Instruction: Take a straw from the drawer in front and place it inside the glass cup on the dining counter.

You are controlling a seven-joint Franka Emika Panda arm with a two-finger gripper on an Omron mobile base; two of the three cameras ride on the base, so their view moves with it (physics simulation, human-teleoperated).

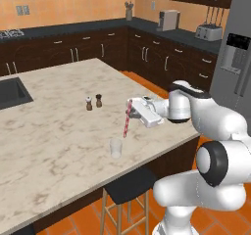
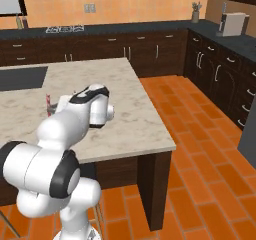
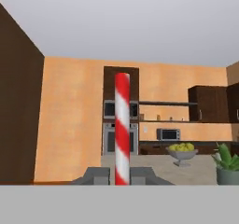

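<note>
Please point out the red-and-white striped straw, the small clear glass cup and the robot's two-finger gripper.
red-and-white striped straw (image 1: 127, 122): left base view, mid-shaft.
small clear glass cup (image 1: 115, 149): left base view, side wall.
two-finger gripper (image 1: 130, 103): left base view, between fingertips.
</note>
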